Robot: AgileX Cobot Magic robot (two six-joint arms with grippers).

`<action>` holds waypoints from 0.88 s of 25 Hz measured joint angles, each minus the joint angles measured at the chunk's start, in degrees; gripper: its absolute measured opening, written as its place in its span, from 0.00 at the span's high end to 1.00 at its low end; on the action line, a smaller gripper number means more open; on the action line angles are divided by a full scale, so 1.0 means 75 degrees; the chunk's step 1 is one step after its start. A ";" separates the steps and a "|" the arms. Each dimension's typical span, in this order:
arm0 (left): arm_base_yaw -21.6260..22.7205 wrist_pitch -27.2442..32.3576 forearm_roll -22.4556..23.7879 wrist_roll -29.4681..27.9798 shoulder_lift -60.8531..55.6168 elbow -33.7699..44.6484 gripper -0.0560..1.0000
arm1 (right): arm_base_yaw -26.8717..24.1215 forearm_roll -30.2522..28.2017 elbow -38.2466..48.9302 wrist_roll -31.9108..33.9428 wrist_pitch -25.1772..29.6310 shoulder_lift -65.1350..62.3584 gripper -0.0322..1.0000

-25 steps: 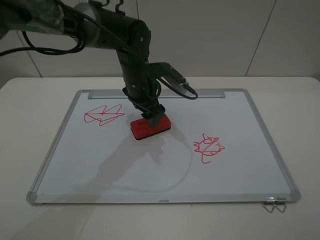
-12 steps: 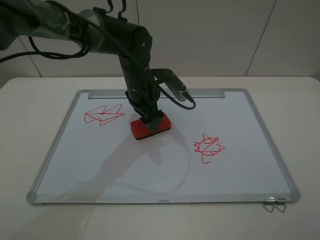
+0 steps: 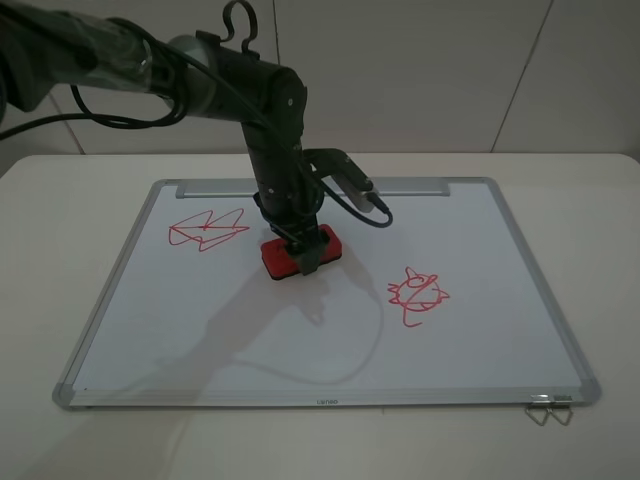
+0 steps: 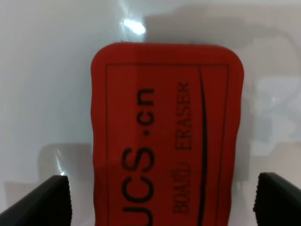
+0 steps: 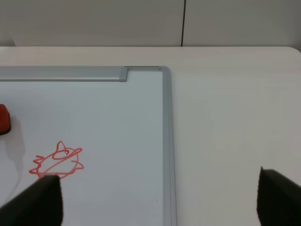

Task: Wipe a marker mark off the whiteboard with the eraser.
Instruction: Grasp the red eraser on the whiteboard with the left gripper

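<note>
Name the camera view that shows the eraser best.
Left wrist: the eraser fills the picture, its black lettering readable. Exterior high shows its place on the whiteboard, but the left tool covers its middle. Right wrist catches only a red corner at the picture's edge.

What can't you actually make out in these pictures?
- High view: the left gripper covers most of the eraser, hiding its lettering.
- Left wrist view: the picture's edge cuts off part of the eraser's lettering.
- Right wrist view: only the eraser's corner shows; the left marker mark lies out of frame.
- High view: print on the whiteboard frame is too small to read.
</note>
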 joint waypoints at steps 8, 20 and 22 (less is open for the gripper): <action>0.0000 -0.0180 0.0000 0.0000 0.0009 0.0000 0.21 | 0.0000 0.0000 0.0000 0.0000 0.0000 0.0000 0.28; 0.0000 -0.0192 -0.0080 0.0000 0.0146 0.0000 0.24 | 0.0000 0.0000 0.0000 0.0000 0.0000 0.0000 0.28; 0.0000 -0.0192 -0.0080 0.0000 0.0146 0.0000 0.24 | 0.0000 0.0000 0.0000 0.0000 0.0000 0.0000 0.28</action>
